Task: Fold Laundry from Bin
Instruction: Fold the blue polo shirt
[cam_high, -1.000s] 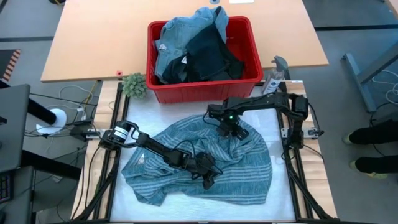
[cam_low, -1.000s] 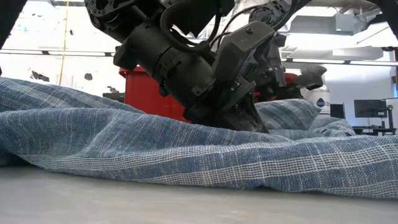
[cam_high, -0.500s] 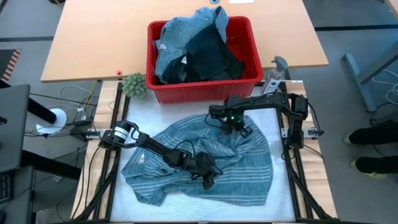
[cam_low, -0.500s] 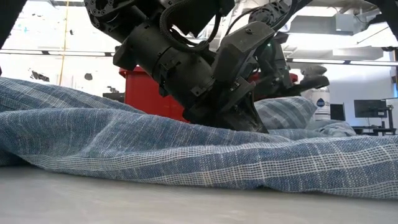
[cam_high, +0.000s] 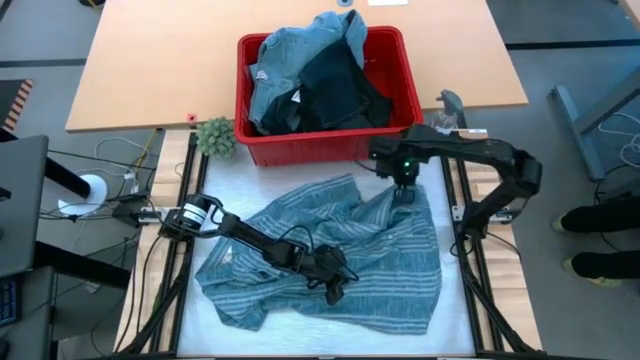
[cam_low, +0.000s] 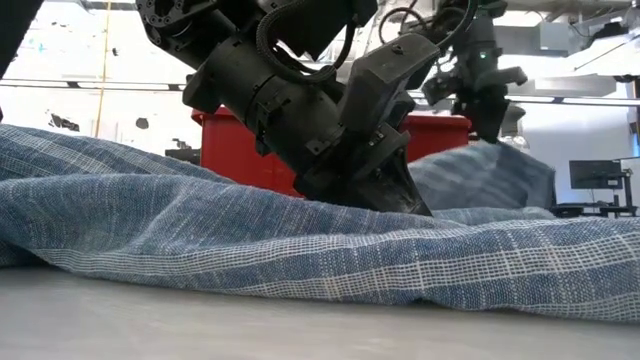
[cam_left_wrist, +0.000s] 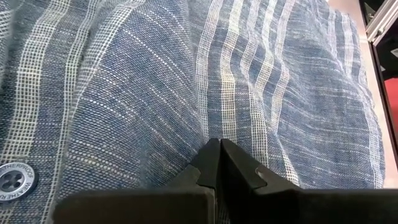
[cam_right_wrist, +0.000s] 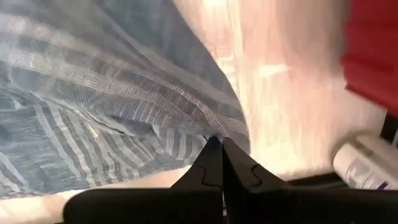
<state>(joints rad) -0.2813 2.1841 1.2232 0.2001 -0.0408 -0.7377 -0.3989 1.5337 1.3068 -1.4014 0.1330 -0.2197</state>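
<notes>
Striped shirt (cam_high: 330, 255) tugged toward the bin (cam_high: 327, 140)

We saw the right gripper (cam_high: 404, 190) clamp its edge and lift (left gripper (cam_high: 334, 290) pinched shut, pinning cloth), spreading it.

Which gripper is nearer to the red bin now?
Right. The right gripper holds the shirt just in front of the bin; the left gripper pins the shirt's middle, farther away.

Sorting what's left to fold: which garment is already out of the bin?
The blue-grey striped shirt, spread on the table and pinched by both grippers; the denim and dark pieces remain piled inside the red bin.
</notes>
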